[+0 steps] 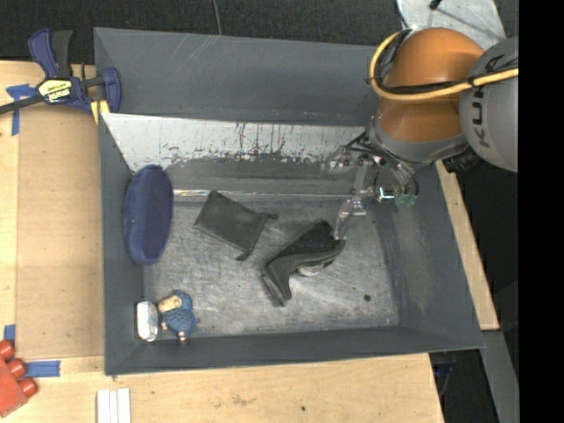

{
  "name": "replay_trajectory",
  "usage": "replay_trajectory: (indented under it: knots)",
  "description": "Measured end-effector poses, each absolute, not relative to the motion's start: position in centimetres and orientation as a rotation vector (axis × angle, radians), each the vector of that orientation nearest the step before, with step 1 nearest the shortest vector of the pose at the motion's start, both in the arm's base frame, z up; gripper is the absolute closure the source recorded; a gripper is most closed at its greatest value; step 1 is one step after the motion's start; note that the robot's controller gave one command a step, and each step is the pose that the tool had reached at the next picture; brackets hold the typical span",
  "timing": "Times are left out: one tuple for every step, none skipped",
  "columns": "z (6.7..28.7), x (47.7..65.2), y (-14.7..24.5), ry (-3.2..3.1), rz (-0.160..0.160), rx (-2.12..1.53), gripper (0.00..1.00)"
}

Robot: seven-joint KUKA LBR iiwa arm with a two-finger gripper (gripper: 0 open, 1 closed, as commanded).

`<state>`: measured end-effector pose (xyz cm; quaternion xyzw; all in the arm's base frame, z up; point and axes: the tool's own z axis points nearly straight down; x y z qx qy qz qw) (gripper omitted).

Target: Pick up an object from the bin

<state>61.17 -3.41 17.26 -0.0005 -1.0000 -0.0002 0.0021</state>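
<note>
**Camera view: risk of a glancing grip**

Released and grasping nothing, the fingers (356, 196) hang right of centre, just at the upper tip of a dark boot-shaped piece (304, 258) lying tilted on the bin (264, 77) floor. Closing there would likely pinch only its edge, so it may twist out or slide towards the flat slab (227, 221) at its left.

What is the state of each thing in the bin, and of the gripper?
Blue oval pad: lying along the left side.
Grey flat piece: lying flat, middle, clear of the gripper.
Black boot-shaped thing: on its side.
White-and-blue toy: lying in front left corner.
Gripper: low, at the boot-shaped thing's upper end.
</note>
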Motion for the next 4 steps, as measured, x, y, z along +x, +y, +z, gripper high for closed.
replay_trajectory:
  knots:
    - [12.4,60.2,-1.4,-3.142,0.004,0.319,0.0]
    - [12.4,58.6,1.0,-3.092,0.004,0.574,0.0]
    - [12.0,55.5,11.2,-2.991,0.003,0.969,0.0]
    - [10.8,54.4,12.3,-2.986,-0.001,0.986,0.0]
